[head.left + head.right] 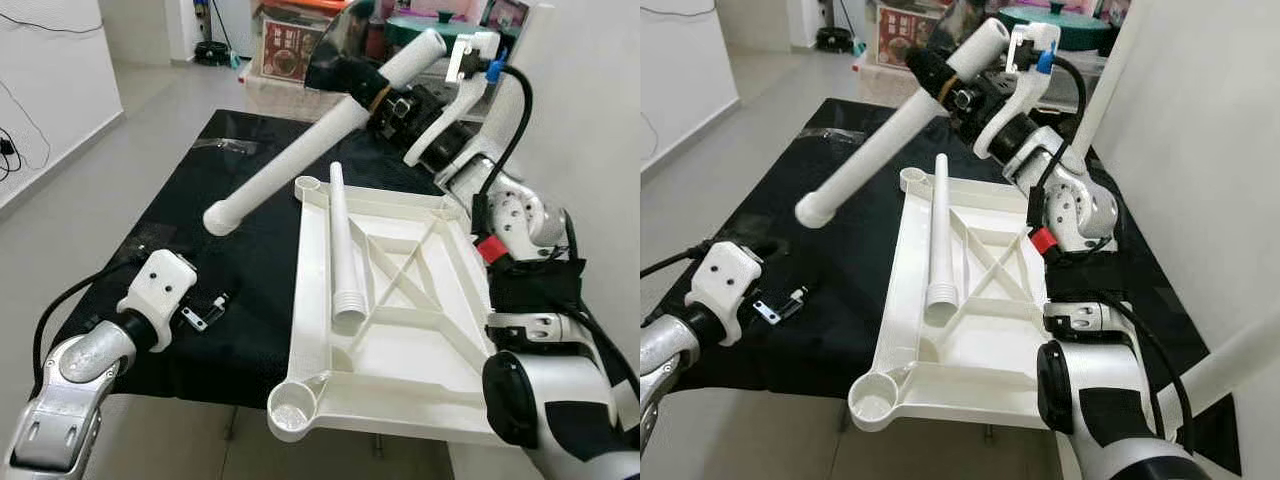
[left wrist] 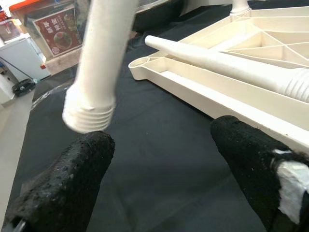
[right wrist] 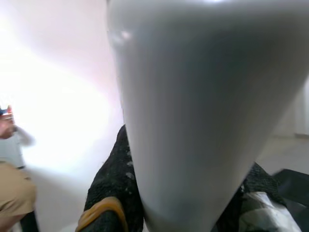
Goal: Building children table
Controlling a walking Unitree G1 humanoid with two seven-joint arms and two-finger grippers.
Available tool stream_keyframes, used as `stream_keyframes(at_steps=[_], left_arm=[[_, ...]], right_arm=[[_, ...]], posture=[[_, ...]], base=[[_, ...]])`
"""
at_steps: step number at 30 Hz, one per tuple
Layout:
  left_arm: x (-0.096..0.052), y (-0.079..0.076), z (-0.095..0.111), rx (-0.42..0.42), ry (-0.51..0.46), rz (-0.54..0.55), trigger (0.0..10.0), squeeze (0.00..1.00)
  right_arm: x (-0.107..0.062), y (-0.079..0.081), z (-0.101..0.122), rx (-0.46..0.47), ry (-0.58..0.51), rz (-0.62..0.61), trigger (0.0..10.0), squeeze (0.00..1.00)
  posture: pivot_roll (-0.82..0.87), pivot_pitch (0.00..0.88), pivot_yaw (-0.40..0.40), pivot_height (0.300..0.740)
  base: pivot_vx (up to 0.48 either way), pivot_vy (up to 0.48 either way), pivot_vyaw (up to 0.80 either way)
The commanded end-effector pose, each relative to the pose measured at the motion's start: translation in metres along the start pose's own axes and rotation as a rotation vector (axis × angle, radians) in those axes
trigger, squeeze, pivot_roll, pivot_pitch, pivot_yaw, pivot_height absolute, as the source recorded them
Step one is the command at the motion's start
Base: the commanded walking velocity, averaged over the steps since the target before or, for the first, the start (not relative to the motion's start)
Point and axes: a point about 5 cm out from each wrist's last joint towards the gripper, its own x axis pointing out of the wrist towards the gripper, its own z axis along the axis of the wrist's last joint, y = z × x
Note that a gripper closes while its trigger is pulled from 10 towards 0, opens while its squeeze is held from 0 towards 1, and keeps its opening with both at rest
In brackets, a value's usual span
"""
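A white children's tabletop point(image 1: 312, 300) lies upside down on a black-covered table point(image 1: 230, 200). One white leg point(image 1: 343, 245) lies loose inside it, threaded end toward me. My right gripper point(image 1: 375, 95) is raised over the table's far side and shut on a second leg point(image 1: 300, 165). That leg slants down to the left, its threaded end point(image 2: 89, 113) hanging above the cloth. Black fingers point(image 3: 113, 193) press on both sides of the leg point(image 3: 193, 111). My left gripper point(image 2: 161, 140) is open and empty, low over the cloth near the front left. Another leg point(image 1: 1115, 80) stands upright at the far right corner.
Round sockets are open at the tabletop's near left corner point(image 1: 292, 405) and far left corner point(image 1: 307, 185). Boxes and bins point(image 1: 290, 45) crowd the space beyond the table. Bare floor point(image 1: 90, 190) runs along the left. A white tube point(image 1: 1230, 365) crosses the lower right.
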Motion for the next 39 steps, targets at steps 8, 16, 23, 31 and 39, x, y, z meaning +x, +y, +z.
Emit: stream_keyframes(at_steps=[8, 16, 23, 31, 39], left_arm=[[0.003, 0.001, -0.003, 0.031, 0.031, -0.062, 10.0, 0.0], [0.008, 0.011, 0.005, 0.089, 0.018, -0.036, 10.0, 0.0], [0.008, 0.015, 0.008, 0.11, 0.024, -0.023, 10.0, 0.0], [0.008, 0.017, 0.0, 0.109, 0.05, -0.025, 10.0, 0.0], [0.009, 0.017, -0.007, 0.101, 0.073, -0.014, 10.0, 0.0]], right_arm=[[-0.001, 0.032, 0.0, 0.02, 0.043, 0.187, 0.0, 0.0], [-0.006, 0.045, -0.011, 0.021, 0.12, 0.256, 0.0, 0.0], [-0.007, 0.047, -0.012, 0.027, 0.131, 0.256, 0.0, 0.0], [-0.01, 0.055, -0.005, 0.052, 0.124, 0.3, 0.0, 0.0], [-0.011, 0.064, 0.001, 0.089, 0.109, 0.359, 0.0, 0.0]], posture=[[0.07, 0.0, -0.096, 0.74], [0.07, 0.0, -0.095, 0.74], [0.07, 0.0, -0.094, 0.74], [0.06, 0.0, -0.091, 0.74], [0.06, 0.0, -0.09, 0.74]], base=[[0.0, 0.0, 0.0], [0.0, 0.0, 0.0], [0.0, 0.0, 0.0], [0.0, 0.0, 0.0], [0.0, 0.0, 0.0]])
